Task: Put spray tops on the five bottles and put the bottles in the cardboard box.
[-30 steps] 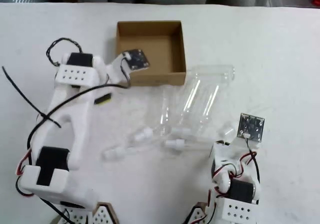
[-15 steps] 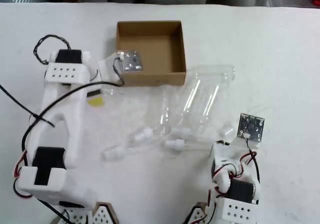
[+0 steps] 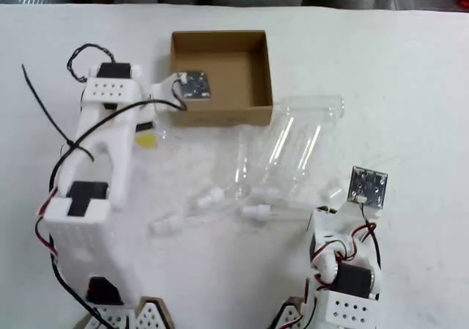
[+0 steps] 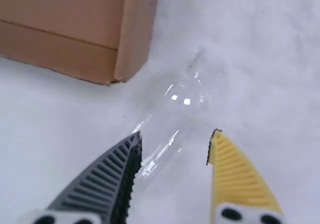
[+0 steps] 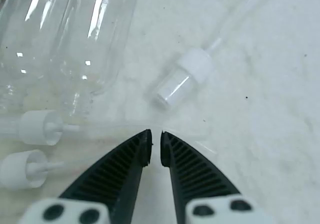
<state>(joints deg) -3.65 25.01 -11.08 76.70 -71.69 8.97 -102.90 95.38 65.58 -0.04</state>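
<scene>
We've got a white worktop (image 3: 410,87) with the cardboard box (image 3: 223,115) toward the back. Clear bottles (image 3: 293,142) lie just beside it. Left pincer (image 4: 172,139) is spread wide around one bottle (image 4: 177,102) by the box corner, maybe not touching it. Right pincer (image 5: 156,140) is nearly closed, holding nothing, near a loose spray top (image 5: 182,79).

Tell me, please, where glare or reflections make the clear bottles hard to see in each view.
High view: the clear bottles carry long white streaks and nearly merge with the white table. Left wrist view: two small bright spots mark a bottle near the cardboard box; its outline fades. Right wrist view: streaks run along the bottles; the loose spray top reads clearly.
</scene>
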